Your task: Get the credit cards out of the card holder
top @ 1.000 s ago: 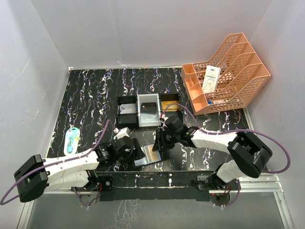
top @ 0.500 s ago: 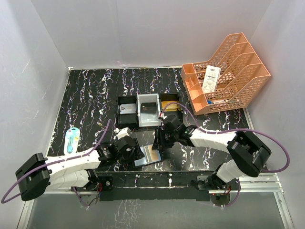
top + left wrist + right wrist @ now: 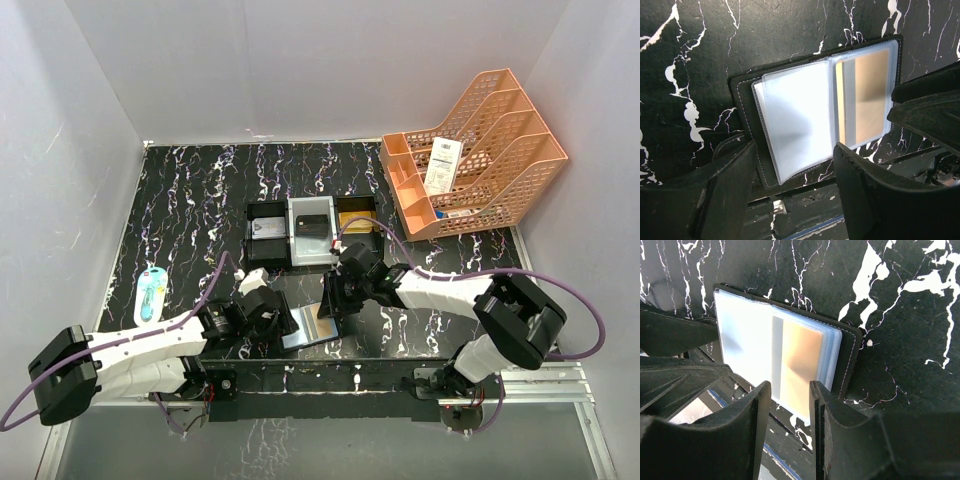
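At the near edge of the table (image 3: 180, 210), one card holder (image 3: 312, 325) lies open and flat between the two grippers. Its opened length runs left to right, slightly skewed, the right end a little farther away; the fold runs near to far. Clear sleeves are seen on both halves. One gold card (image 3: 866, 95) is seen in the right half, its long axis parallel to the fold and a grey stripe along the side nearest the fold. The left sleeve looks blank.

The left gripper (image 3: 276, 316) is held over the holder's left, near part, its jaws wide apart, one on each side of the left edge. The right gripper (image 3: 336, 296) is held over the right half, above the gold card; its jaws are apart by a narrow gap and nothing is seen pinched between them.

Just beyond, a row of three bins (image 3: 312, 256) stands side by side. One card is seen in each: a grey card (image 3: 265, 230) in the left bin, a black card (image 3: 313, 224) in the middle bin, a gold-coloured card (image 3: 356, 226) in the right bin. Four cards are thus counted.

One blue-and-white packet (image 3: 152, 293) lies to the left. One orange mesh rack (image 3: 500, 150) stands at the far right with one white slip (image 3: 442, 165) in it.
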You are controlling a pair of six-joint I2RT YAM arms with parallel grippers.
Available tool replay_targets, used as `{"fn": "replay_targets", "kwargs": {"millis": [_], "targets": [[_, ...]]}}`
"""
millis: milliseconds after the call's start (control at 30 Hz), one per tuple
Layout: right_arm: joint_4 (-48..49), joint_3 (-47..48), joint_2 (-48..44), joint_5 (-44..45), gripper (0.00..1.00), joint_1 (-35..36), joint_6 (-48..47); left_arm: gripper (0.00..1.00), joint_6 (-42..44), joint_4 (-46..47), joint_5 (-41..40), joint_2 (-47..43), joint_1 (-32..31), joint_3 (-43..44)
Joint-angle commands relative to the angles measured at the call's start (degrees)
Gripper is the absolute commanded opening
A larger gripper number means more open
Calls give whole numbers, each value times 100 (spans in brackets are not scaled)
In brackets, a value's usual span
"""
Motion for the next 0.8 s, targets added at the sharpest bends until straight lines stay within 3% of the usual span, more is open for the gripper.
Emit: {"fn": "replay_targets", "kwargs": {"millis": [0, 200, 767], "targets": [[280, 84, 114, 21, 34, 36, 74, 58, 66, -33, -43, 209, -24, -36], [115, 127, 249, 217, 32, 64, 46, 46, 108, 24, -5, 405, -21, 8], [791, 66, 35, -386, 32, 74, 484, 32, 157, 101, 9, 479, -27, 8]]}}
